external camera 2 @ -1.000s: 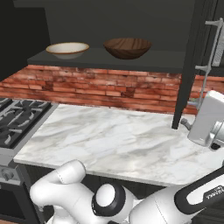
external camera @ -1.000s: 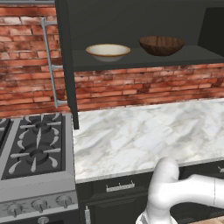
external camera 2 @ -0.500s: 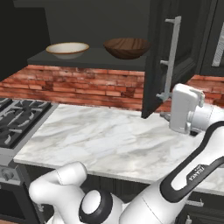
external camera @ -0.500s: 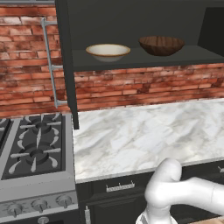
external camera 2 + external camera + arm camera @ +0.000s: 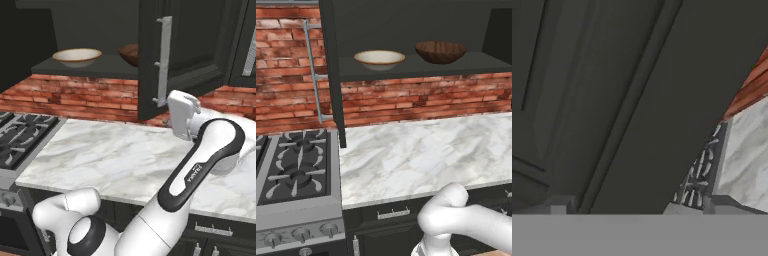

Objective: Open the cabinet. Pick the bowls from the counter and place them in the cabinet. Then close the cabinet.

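Both bowls sit on the lower shelf of the black cabinet (image 5: 406, 20): the cream bowl (image 5: 379, 59) (image 5: 77, 56) on the left, the brown wooden bowl (image 5: 441, 51) on the right. From the right base view the brown bowl (image 5: 129, 54) is half hidden behind the cabinet's right door (image 5: 150, 65), which stands partly swung in. My gripper (image 5: 176, 116) (image 5: 632, 207) is open, just below that door's silver handle (image 5: 162, 60) and close against the door's outer face (image 5: 612, 100). Nothing sits between its fingers. The left door (image 5: 331, 75) stands wide open. The marble counter (image 5: 421, 150) lies below.
A gas stovetop (image 5: 296, 170) with black grates adjoins the counter on the left. A red brick wall (image 5: 286, 75) runs behind. Dark drawers (image 5: 391, 215) with short handles sit under the counter edge. My arm (image 5: 210, 150) arches over the counter's right part.
The right cabinet door has swung leftward toward shut, and my hand has moved left with it, staying against its outer face. The bowls have not moved.
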{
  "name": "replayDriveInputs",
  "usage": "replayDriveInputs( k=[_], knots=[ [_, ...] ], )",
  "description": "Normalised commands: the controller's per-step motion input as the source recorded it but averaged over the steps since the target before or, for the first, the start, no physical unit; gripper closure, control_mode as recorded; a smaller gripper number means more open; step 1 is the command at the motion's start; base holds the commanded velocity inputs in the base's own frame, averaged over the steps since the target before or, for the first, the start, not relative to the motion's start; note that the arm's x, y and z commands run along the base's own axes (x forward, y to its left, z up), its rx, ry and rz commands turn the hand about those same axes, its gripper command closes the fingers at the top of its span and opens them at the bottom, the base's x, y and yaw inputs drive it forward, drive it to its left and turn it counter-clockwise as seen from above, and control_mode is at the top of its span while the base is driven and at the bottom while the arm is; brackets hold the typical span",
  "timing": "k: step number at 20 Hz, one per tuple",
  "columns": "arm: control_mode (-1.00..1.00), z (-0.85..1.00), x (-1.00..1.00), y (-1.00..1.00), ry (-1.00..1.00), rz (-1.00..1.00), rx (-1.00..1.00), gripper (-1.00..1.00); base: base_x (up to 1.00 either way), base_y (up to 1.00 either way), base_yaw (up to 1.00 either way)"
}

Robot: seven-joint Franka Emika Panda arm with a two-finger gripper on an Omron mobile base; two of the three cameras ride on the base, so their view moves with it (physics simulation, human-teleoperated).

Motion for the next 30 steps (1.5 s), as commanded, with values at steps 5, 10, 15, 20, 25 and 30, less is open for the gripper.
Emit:
replayDriveInputs(
  k=[5,10,15,20,25,30],
  knots=[
    [-1.00,0.13,0.53,0.03,-0.01,-0.07,0.00,-1.00,0.00,0.00,0.00],
    [-1.00,0.13,0.62,0.00,0.03,-0.10,0.00,-1.00,0.00,0.00,0.00],
    [-1.00,0.00,0.65,0.18,0.02,-0.12,0.00,-1.00,0.00,0.00,0.00],
    [-1.00,-0.01,0.74,0.34,0.00,-0.17,0.00,-1.00,0.00,0.00,0.00],
    [-1.00,0.00,0.79,0.27,0.00,-0.20,0.00,-1.00,0.00,0.00,0.00],
    [-1.00,0.00,0.69,0.09,0.09,-0.18,0.00,-1.00,0.00,0.00,0.00]
  ],
)
